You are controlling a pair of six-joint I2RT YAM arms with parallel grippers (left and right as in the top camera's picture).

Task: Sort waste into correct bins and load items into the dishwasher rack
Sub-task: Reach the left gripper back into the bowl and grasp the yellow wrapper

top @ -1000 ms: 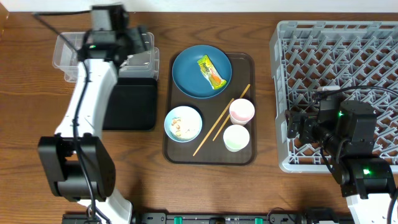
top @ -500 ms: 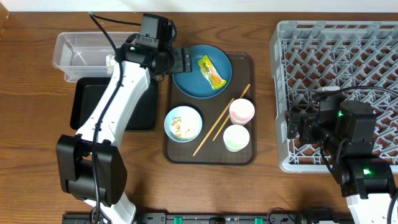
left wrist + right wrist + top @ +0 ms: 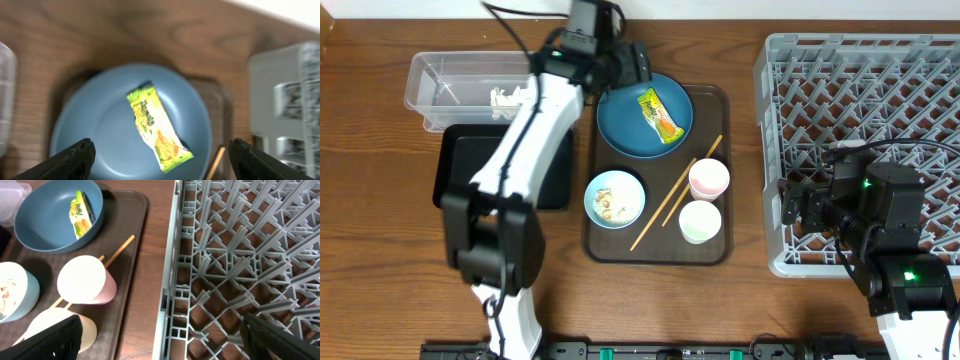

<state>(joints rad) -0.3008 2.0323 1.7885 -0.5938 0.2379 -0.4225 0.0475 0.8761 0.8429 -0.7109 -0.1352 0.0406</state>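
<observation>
The yellow-green snack wrapper (image 3: 658,115) lies on the dark-blue plate (image 3: 620,125) at the back of the brown tray; both show in the left wrist view (image 3: 157,127) (image 3: 95,130). My left gripper (image 3: 638,62) is open and empty at the plate's far edge, its fingertips high above the plate and short of the wrapper (image 3: 160,160). The light-blue bowl (image 3: 615,199) holds food bits. The pink cup (image 3: 709,179), white cup (image 3: 700,221) and chopsticks (image 3: 670,200) lie on the tray. My right gripper (image 3: 790,205) is open over the grey rack's (image 3: 880,70) front-left edge (image 3: 160,335).
The clear tub (image 3: 450,85) holds white paper scraps (image 3: 508,97) at the back left. The black tray (image 3: 460,170) lies in front of it. The brown serving tray (image 3: 720,250) sits between the bins and the rack.
My left arm swung right from the clear tub to the far edge of the blue plate. White scraps now show in the tub. The right arm has not moved.
</observation>
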